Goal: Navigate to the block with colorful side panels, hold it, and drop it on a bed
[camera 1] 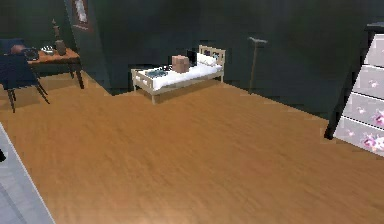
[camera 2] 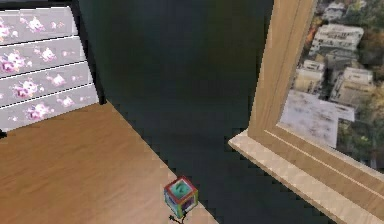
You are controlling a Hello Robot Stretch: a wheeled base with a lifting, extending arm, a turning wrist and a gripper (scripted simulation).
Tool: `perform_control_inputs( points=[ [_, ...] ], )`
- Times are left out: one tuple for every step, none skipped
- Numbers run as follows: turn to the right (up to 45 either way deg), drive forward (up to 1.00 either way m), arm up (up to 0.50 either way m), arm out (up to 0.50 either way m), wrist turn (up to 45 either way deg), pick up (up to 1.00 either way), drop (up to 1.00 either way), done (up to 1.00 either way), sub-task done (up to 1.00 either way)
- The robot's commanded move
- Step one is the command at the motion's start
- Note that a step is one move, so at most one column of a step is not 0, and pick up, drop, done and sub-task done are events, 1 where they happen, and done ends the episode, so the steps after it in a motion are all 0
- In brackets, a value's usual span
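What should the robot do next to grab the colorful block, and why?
Probably reach down and out toward the block. It sits on the wood floor close by on the reaching side, near the dark wall, so little more driving seems needed.

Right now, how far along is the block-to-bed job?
Done: the robot stands near the block, low in the arm side view. In hand: likely the pickup; the block stands on the wood floor by the dark wall, not lifted. Left: hold it, cross to the bed, which bears a brown box, in the forward view, and drop it there.
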Motion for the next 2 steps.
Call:
perform_control_inputs(
  points=[
    [0.0,0.0,0.0,0.0,0.0,1.0,0.0,0.0,0.0],
    [0.0,0.0,0.1,0.0,0.0,0.0,0.0,0.0,0.0]
  ],
)
